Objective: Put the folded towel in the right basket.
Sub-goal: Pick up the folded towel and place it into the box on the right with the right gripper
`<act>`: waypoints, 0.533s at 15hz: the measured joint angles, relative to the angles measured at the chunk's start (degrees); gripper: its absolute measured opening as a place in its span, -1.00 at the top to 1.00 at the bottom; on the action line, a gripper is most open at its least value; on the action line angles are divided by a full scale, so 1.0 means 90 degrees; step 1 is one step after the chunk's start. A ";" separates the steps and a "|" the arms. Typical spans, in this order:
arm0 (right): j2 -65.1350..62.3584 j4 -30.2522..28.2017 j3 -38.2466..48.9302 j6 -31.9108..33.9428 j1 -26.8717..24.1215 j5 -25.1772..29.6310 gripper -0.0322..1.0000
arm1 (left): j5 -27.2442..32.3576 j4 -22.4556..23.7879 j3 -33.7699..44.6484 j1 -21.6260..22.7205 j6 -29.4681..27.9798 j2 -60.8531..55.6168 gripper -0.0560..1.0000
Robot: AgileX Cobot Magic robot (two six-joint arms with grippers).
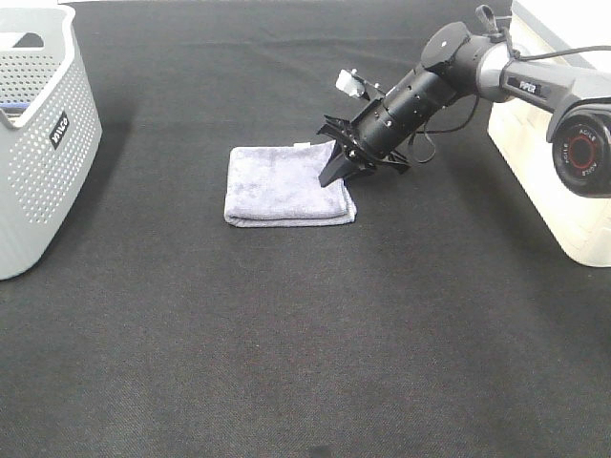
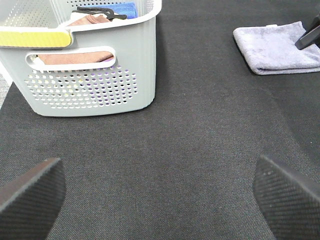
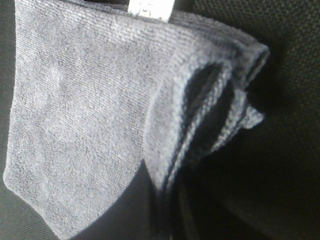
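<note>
Right claw [image 1: 344, 172] sits low at the towel [image 1: 282, 183]'s edge, I guess to pinch every fold together. Can't tell if it's clamped yet. Left claw [image 2: 160, 197] is wide open.

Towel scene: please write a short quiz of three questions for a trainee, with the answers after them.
1. True or false: the towel already lies in a basket.
2. Which jaws are at the towel's edge? A: left jaws. B: right jaws. C: neither.
3. Fill in: the left jaws stand ___ above the mat.
Key: 1 false; 2 B; 3 open.
</note>
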 joint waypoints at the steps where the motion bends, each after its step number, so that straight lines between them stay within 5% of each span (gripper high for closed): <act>1: -0.0019 0.0000 0.0006 0.0000 0.0000 0.0000 0.82 | 0.0000 0.0000 0.0000 0.0000 0.0000 0.0000 -0.94; 8: -0.1127 -0.0344 0.0006 -0.0159 0.0000 0.0038 0.82 | 0.0000 0.0000 0.0000 0.0000 0.0000 0.0000 -0.94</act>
